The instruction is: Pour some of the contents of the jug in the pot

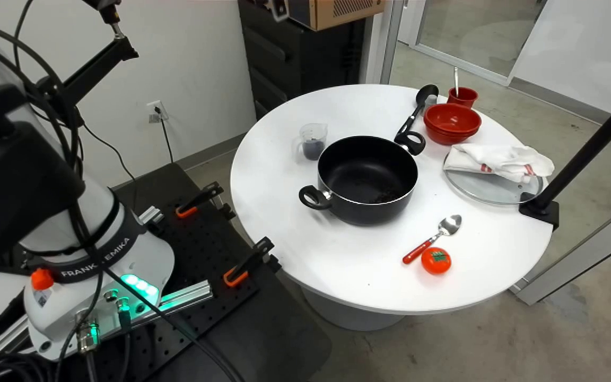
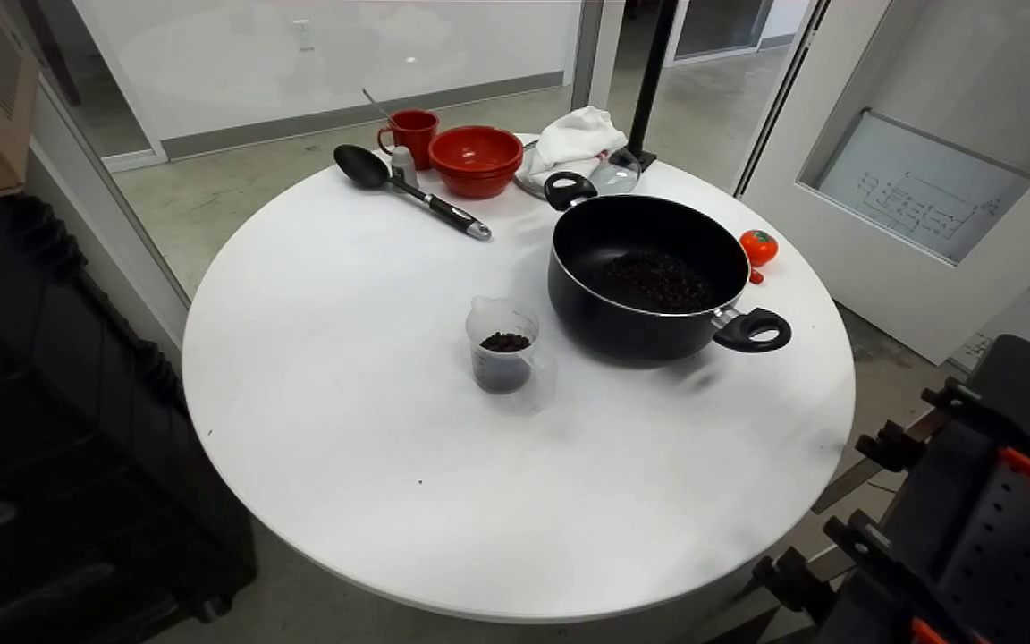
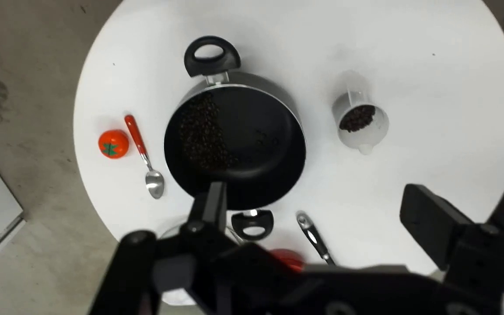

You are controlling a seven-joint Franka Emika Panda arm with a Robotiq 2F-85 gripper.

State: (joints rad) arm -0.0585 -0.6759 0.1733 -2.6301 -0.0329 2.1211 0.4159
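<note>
Jug (image 2: pixel 493 368) and dark little beans (image 2: pixel 505 342) sit together on the white table (image 2: pixel 327 465), close to the black pot (image 2: pixel 627 335) but not touching it, and the jug stands upright. My gripper (image 3: pixel 315 199) is up above, its two fingers (image 3: pixel 429 223) spread wide, and I hold nothing. I can see through the jug's sides, so I guess it is thin plastic: light, quite stiff, and smooth enough to slip. It probably won't break, but a hard squeeze may bend it, and a bump may knock it over. The beans fill just the lower part, which should help it stand steady. I would pinch the handle (image 3: pixel 356 94), which sticks out on the side away from the spout (image 3: pixel 365 149), so the top is left free for pouring. If the jug twists in my grip, I would hug its round sides instead. The spout doesn't point at the pot, so I think I must turn the jug or tip it sideways. More beans (image 3: pixel 201 135) lie inside the pot, in a heap to one side. I only want some to go, so I should tip slowly, because loose beans can rush out.
</note>
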